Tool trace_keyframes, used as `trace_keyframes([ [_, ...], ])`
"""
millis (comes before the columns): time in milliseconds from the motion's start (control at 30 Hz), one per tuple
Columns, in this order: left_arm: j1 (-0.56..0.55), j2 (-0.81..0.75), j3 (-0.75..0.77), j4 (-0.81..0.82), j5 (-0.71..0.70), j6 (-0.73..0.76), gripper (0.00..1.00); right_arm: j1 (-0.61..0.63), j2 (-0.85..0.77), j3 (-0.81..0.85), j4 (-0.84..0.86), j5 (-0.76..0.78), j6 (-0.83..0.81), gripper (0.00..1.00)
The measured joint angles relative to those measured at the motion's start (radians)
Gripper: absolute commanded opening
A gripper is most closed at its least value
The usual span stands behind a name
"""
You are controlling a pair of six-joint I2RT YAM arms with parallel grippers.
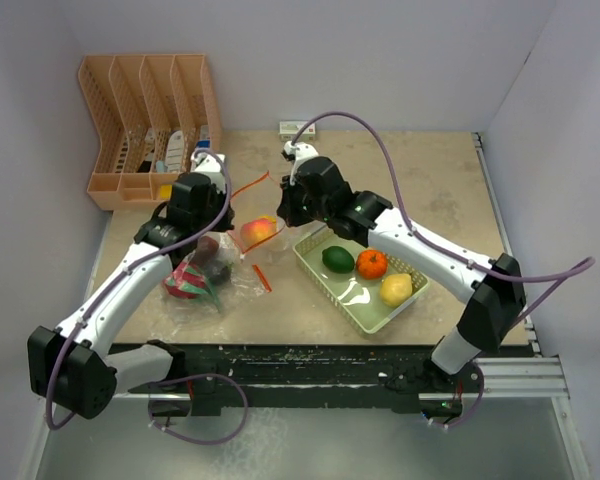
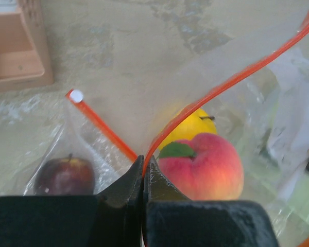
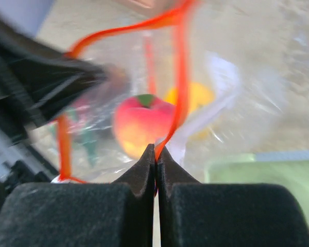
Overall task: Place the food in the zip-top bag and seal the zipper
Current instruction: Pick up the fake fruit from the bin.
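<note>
- Bag (image 1: 242,285): mouth held agape between both pincers; not yet sealed.
- Tray (image 1: 360,300): just beside the right pincer (image 3: 155,154); three fruits (image 1: 371,263) inside, yet to be bagged.
- Left pincer (image 2: 144,170), right pincer: each clamped tight on the zipper (image 2: 237,77).
- Peach (image 2: 203,167), dark apple (image 2: 65,176): bagged, just beyond the left pincer.

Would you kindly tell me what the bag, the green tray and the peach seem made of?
Zip-top bag: thin clear plastic film, glossy, crinkled, fruit visible through it. Green tray: probably moulded plastic, slotted walls, shiny floor. Peach: likely hard plastic, smooth with a soft sheen.
</note>
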Motion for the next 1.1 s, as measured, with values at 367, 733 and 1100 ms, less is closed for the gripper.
trace_keyframes([
  [367,-0.03,-0.209,0.031,-0.198,-0.234,0.039,0.0,-0.027,0.057,0.006,-0.123,0.25,0.075,0.03],
  [733,-0.006,-0.137,-0.029,-0.119,-0.234,0.04,0.0,-0.081,-0.234,-0.14,-0.042,0.031,-0.044,1.0],
  [1100,-0.006,-0.049,-0.072,-0.015,-0.158,0.035,0.0,-0.092,-0.174,-0.26,-0.136,0.139,0.031,0.99],
])
